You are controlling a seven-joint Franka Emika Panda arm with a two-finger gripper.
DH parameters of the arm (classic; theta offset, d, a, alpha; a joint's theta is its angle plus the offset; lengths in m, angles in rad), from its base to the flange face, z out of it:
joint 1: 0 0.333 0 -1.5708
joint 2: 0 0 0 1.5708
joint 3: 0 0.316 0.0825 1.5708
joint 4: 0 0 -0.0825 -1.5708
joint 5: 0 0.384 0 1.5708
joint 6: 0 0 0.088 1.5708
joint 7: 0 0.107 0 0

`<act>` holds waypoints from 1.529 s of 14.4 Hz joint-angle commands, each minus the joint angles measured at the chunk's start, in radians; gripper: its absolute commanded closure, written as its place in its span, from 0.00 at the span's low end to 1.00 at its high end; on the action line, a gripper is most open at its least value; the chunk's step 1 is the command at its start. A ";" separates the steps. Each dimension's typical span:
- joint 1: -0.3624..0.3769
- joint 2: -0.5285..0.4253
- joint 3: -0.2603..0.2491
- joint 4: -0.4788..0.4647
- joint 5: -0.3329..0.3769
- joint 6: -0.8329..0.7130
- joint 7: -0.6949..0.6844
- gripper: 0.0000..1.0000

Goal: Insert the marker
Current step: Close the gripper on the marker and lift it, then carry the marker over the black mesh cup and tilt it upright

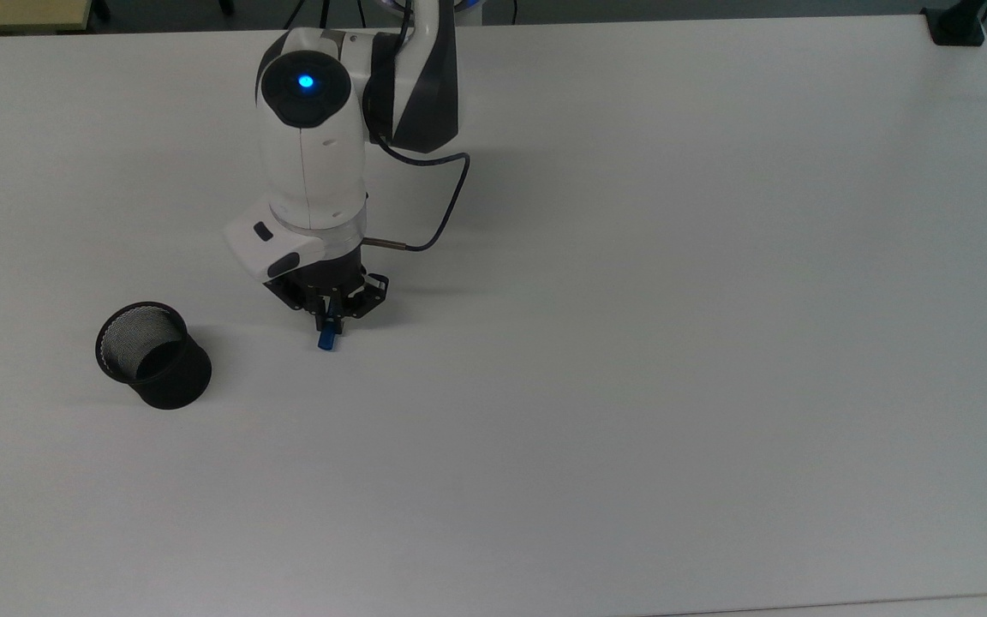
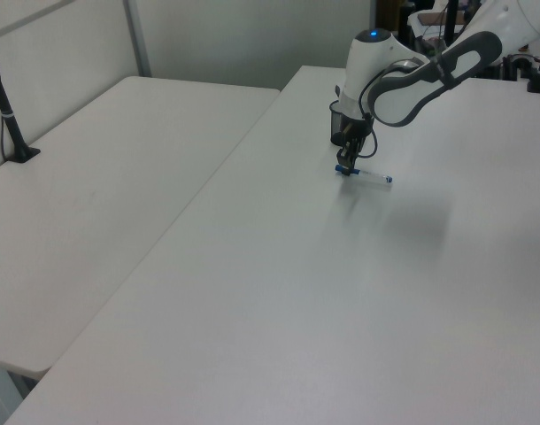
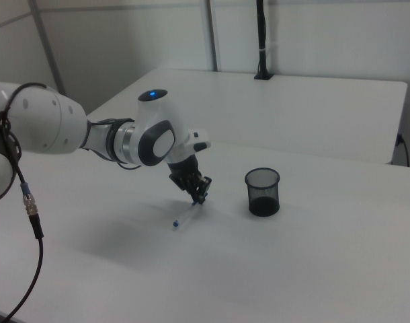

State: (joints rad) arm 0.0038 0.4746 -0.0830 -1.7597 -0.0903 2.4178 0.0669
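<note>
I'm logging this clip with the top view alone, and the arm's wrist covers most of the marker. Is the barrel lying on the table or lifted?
Observer: It is lying down. In the left view the marker rests along the table, and its white barrel runs from the gripper toward the left view's right.
Operator: Is the hidden end touching anything?
Observer: No. In the right view its small blue end sits on bare table, well apart from the mesh cup.
Operator: How does the gripper come at it?
Observer: In the right view the gripper slants down toward the right view's right and meets the marker near its cap end.
</note>
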 commanded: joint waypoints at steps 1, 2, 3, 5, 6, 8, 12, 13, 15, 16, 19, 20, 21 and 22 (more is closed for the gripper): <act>-0.039 -0.118 -0.006 -0.014 0.000 0.014 0.030 1.00; -0.054 -0.143 -0.006 -0.004 0.012 0.015 0.028 1.00; -0.068 -0.160 -0.006 0.015 0.029 0.015 0.028 1.00; -0.102 -0.169 -0.006 0.055 0.067 0.050 0.028 1.00; -0.113 -0.171 -0.006 0.055 0.084 0.122 0.028 1.00; -0.142 -0.166 -0.006 0.039 0.106 0.293 0.028 1.00; -0.192 -0.143 -0.006 0.016 0.110 0.499 0.027 1.00; -0.202 -0.131 -0.006 0.011 0.110 0.556 0.025 1.00; -0.215 -0.094 -0.006 -0.001 0.110 0.662 0.016 1.00; -0.219 -0.074 -0.006 -0.001 0.110 0.700 0.017 1.00; -0.217 -0.036 -0.006 0.000 0.110 0.773 0.020 1.00; -0.216 -0.022 -0.006 0.000 0.110 0.794 0.022 1.00; -0.214 -0.008 -0.006 0.000 0.110 0.820 0.024 1.00; -0.212 0.005 -0.006 0.000 0.110 0.849 0.025 1.00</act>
State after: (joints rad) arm -0.2176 0.4554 -0.0895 -1.7494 0.0046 3.1873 0.0831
